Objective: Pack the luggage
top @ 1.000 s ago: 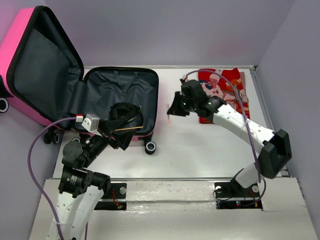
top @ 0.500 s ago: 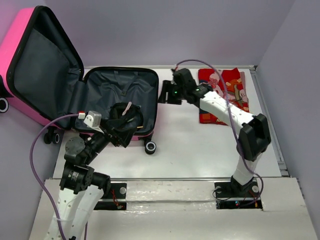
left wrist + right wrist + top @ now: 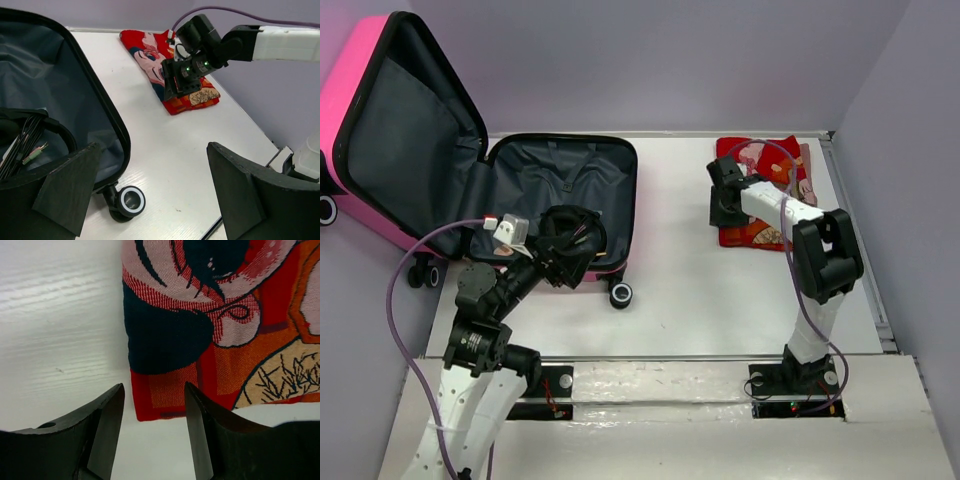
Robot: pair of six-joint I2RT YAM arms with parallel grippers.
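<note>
The hot-pink luggage lies open at the left, its lid (image 3: 365, 120) upright and its grey-lined base (image 3: 570, 175) flat on the table. Black headphones with cables (image 3: 572, 228) lie in the base and also show in the left wrist view (image 3: 30, 145). A folded red cartoon-print cloth (image 3: 775, 185) lies at the back right. My right gripper (image 3: 724, 210) is open and low over the cloth's near left corner (image 3: 165, 390), with one jaw on each side of it (image 3: 154, 440). My left gripper (image 3: 570, 262) is open and empty above the luggage's front rim (image 3: 107, 115).
A black luggage wheel (image 3: 131, 200) sticks out at the front right corner of the base, below my left gripper. Pale lavender walls close the table at the back and right. The right arm's purple cable (image 3: 770, 150) loops over the cloth.
My right gripper has swung from the luggage's right rim back to the red cloth and lowered over its corner. My left gripper has shifted slightly and stays open over the luggage's front edge.
</note>
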